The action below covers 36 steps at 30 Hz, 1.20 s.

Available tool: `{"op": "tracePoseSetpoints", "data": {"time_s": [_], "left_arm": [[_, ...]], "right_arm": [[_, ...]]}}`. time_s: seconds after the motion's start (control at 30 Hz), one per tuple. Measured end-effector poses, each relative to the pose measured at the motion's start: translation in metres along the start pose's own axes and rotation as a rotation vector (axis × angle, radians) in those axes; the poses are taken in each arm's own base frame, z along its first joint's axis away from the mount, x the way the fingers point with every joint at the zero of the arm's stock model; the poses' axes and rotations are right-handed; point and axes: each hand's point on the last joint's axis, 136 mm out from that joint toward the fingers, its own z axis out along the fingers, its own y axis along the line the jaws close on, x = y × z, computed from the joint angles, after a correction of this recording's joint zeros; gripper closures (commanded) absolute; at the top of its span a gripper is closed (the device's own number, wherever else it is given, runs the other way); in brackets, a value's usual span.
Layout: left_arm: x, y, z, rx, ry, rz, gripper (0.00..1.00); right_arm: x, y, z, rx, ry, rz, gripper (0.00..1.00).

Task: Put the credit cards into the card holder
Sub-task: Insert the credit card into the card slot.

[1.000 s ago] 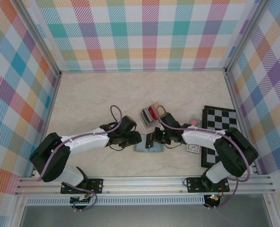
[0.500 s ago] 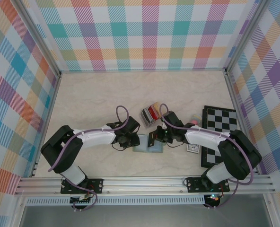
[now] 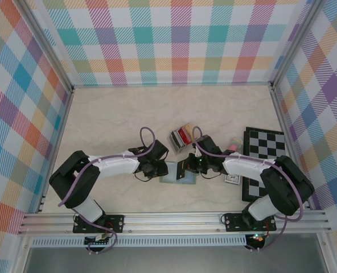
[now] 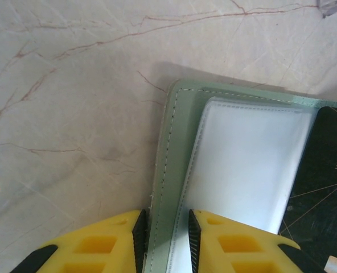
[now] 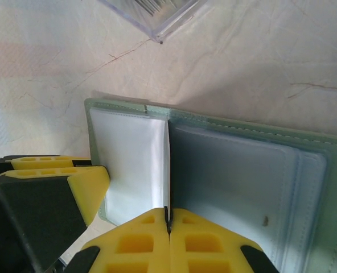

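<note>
**Op:** Where's the holder?

**Spotter:** Your sage-green soft bifold card holder [image 3: 177, 178] lies open & flat on the marbled cream desk [image 3: 111, 125], near centre, btw your two grippers. Inside faces up: clear plastic pocket on the half nearer your left gripper, another clear pocket on the other.

**Op:** L side?

**Spotter:** Your left gripper [image 4: 164, 245] is narrow. Its yellow fingers [image 4: 100, 247] pinch the holder's outer edge, w/ green hem & pocket rim btw the pads.

**Op:** And R?

**Spotter:** Your right gripper [image 5: 168, 223] is fully closed on a black credit card [image 4: 326, 187]. From its own wrist cam you see the card edge-on, a thin line running along the holder's fold. From the L wrist cam it's a dark face w/ fine lines, over the pocket's far side. Can't tell if its lower edge touches the holder.

**Op:** Around it?

**Spotter:** Just beyond the holder there's a clear upright plastic card rack [image 3: 181, 136] w/ red & tan cards [image 3: 185, 134] standing in it. To your R sits a black-and-white chessboard [image 3: 265, 151], well apart from the holder, w/ a small square box [image 3: 232, 178] at its L edge.
</note>
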Motion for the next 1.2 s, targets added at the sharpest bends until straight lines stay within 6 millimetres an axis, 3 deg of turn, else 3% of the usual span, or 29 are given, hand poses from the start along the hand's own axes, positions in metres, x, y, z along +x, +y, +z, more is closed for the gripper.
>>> {"op": "tracePoseSetpoints", "data": {"time_s": [0.57, 0.77, 1.2], "left_arm": [[0.000, 0.000, 0.000, 0.000, 0.001, 0.000, 0.73], [0.000, 0.000, 0.000, -0.001, 0.001, -0.001, 0.73], [0.000, 0.000, 0.000, -0.002, 0.003, -0.001, 0.74]], "right_arm": [[-0.001, 0.005, 0.003, -0.040, -0.012, 0.023, 0.97], [0.002, 0.000, 0.011, -0.026, 0.007, 0.038, 0.98], [0.003, -0.004, 0.007, 0.001, 0.001, 0.020, 0.98]]}}
